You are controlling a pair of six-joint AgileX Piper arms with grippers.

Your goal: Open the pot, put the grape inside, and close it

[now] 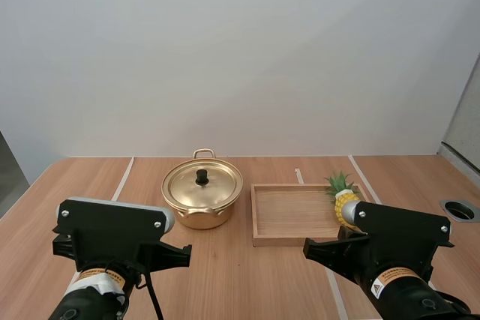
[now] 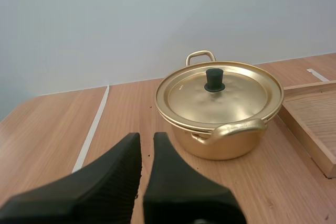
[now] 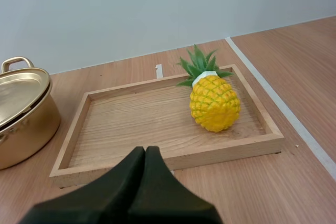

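A golden pot stands at the table's middle with its lid on and a black knob on top. My left gripper hovers low in front of the pot, a short way off, its fingers nearly together with nothing between them. The lid sits slightly tilted on the pot. My right gripper is shut and empty, just in front of the wooden tray. A yellow toy pineapple lies in the tray's far right part.
The wooden tray lies right of the pot, with the pineapple at its right end. White tape lines run across the table. A round hole sits near the right edge. My left arm and right arm are at the near edge.
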